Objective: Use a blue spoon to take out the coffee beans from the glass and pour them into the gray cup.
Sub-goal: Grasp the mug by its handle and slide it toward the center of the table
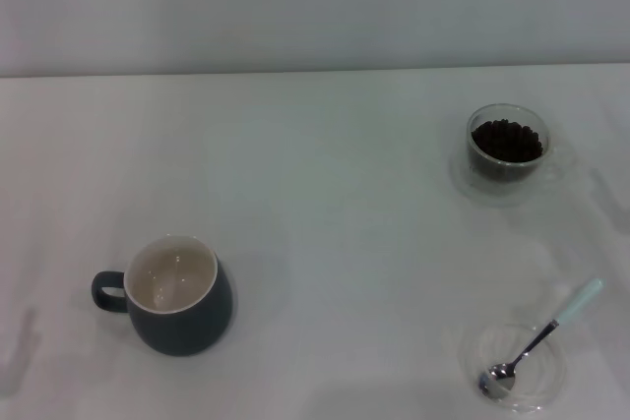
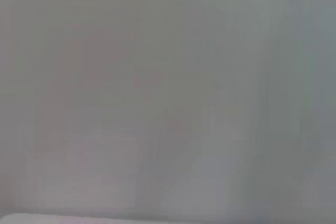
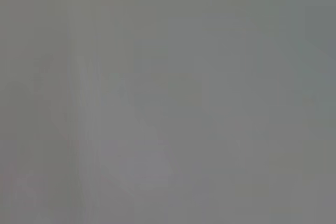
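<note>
The blue spoon [image 1: 539, 339] lies at the near right of the white table, its metal bowl resting in a flat clear glass saucer [image 1: 551, 389] and its pale blue handle pointing away to the right. The glass [image 1: 508, 143] stands at the far right, holding a heap of dark coffee beans [image 1: 506, 139]. The gray cup [image 1: 177, 295] stands at the near left, cream-white inside and empty, its handle to the left. Neither gripper shows in the head view. Both wrist views show only a plain grey surface.
The white table [image 1: 325, 223] meets a pale wall at the back. A faint shadow lies at the table's near left edge.
</note>
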Motion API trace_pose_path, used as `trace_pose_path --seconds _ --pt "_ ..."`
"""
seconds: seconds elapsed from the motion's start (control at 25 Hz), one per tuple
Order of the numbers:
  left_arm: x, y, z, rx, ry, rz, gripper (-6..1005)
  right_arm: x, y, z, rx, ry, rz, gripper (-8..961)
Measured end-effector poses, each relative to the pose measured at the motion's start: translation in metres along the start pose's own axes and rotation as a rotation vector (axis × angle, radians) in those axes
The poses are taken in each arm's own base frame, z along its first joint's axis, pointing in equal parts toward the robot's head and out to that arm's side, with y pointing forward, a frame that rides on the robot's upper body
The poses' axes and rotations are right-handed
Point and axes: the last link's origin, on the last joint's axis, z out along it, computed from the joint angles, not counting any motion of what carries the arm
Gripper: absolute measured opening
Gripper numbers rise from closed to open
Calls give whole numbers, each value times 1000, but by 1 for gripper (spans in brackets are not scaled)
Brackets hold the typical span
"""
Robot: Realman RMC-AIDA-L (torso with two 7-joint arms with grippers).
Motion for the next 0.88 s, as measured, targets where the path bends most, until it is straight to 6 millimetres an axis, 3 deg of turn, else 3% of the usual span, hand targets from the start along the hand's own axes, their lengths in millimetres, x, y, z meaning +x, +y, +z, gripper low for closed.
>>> trace_pose_path --seconds 0.28,0.88 --pt "-5 2 -4 -114 -65 94 871 0 0 4 -1 3 0 874" --pt "-18 26 43 -368 -174 235 867 -1 3 10 -8 5 4 873"
